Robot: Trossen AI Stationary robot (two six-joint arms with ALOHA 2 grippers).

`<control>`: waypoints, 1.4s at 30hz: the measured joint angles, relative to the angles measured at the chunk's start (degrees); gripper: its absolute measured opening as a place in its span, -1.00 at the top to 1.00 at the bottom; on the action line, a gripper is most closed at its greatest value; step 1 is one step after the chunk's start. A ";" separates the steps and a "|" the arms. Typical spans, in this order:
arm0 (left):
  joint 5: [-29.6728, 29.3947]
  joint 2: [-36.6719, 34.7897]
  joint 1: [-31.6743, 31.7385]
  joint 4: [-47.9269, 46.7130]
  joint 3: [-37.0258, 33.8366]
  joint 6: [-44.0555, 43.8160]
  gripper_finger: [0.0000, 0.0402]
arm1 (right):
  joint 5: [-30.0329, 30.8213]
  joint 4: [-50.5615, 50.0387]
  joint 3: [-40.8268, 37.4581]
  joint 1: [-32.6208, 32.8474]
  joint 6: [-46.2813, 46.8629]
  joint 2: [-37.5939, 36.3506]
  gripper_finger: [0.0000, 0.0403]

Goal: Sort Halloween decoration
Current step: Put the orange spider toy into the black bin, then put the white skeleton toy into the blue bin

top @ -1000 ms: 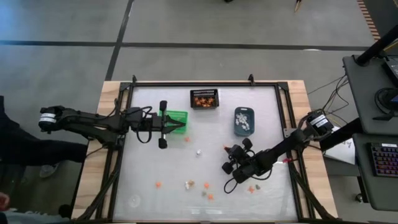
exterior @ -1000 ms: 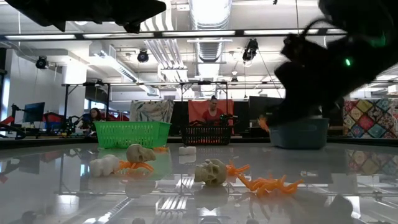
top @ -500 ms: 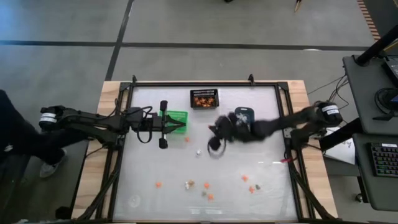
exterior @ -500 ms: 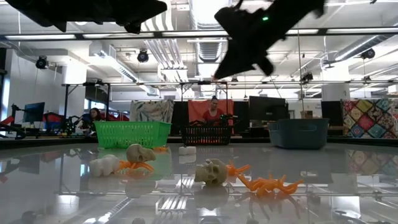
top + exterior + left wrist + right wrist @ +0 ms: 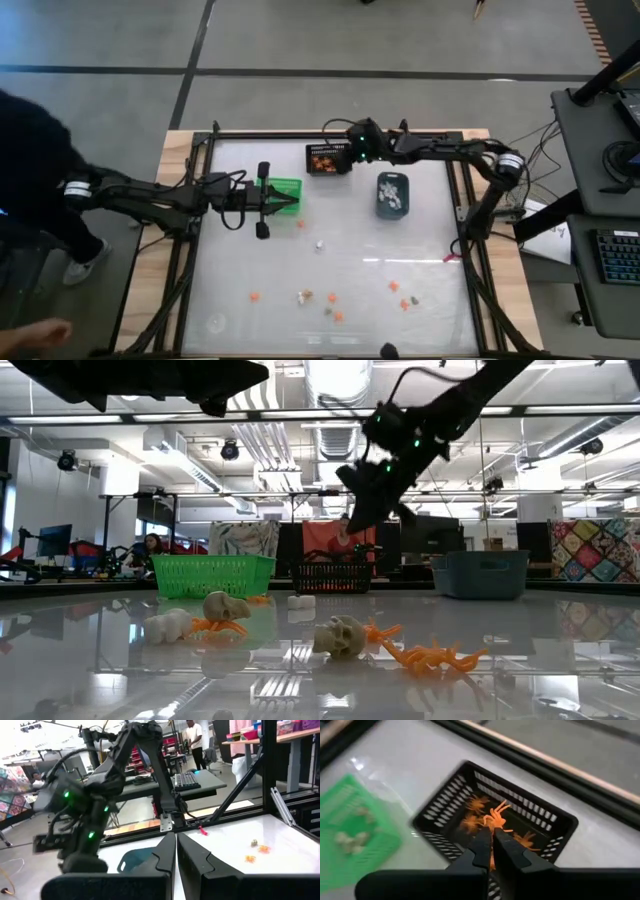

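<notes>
From above, my right gripper (image 5: pixel 352 152) has swung from low on the table up over the black basket (image 5: pixel 328 158), fingers pressed together, so I judge an orange trinket is about to drop in; my left gripper (image 5: pixel 297 202), also shut and empty, waits over the green basket (image 5: pixel 284 186). At table level, skulls and orange trinkets (image 5: pixel 430 656) lie loose on the glossy white table (image 5: pixel 520 660), workshop behind. The right wrist view shows orange pieces (image 5: pixel 487 820) in that basket.

Bright, even overhead lighting from ceiling strip lights (image 5: pixel 335 380), which mirror as glare on the glossy table (image 5: pixel 300 680) toward 6 o'clock; the green bin (image 5: pixel 350 835) at 9 o'clock and the far arm (image 5: pixel 90 815) are motion-blurred.
</notes>
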 joint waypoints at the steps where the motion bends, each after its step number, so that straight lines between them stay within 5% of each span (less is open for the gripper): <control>1: 0.00 0.00 0.00 0.00 0.00 -0.49 1.00 | -0.05 -0.07 0.44 -0.59 0.01 1.26 0.96; 11: -6.04 0.00 0.00 -2.32 0.00 -6.79 1.00 | -0.28 -1.63 3.18 -1.03 0.02 5.88 0.64; 20: -8.00 0.00 0.00 -8.65 0.00 -15.24 1.00 | -5.41 -4.50 3.55 0.20 0.17 0.77 0.29; 27: -7.92 0.00 -1.09 -18.12 0.00 -26.77 1.00 | -5.66 -11.20 3.01 7.77 -1.80 -6.66 0.29; 42: -11.90 2.04 -13.50 -24.99 0.00 -34.63 1.00 | 10.74 -13.12 -9.32 31.03 -0.10 -21.64 0.39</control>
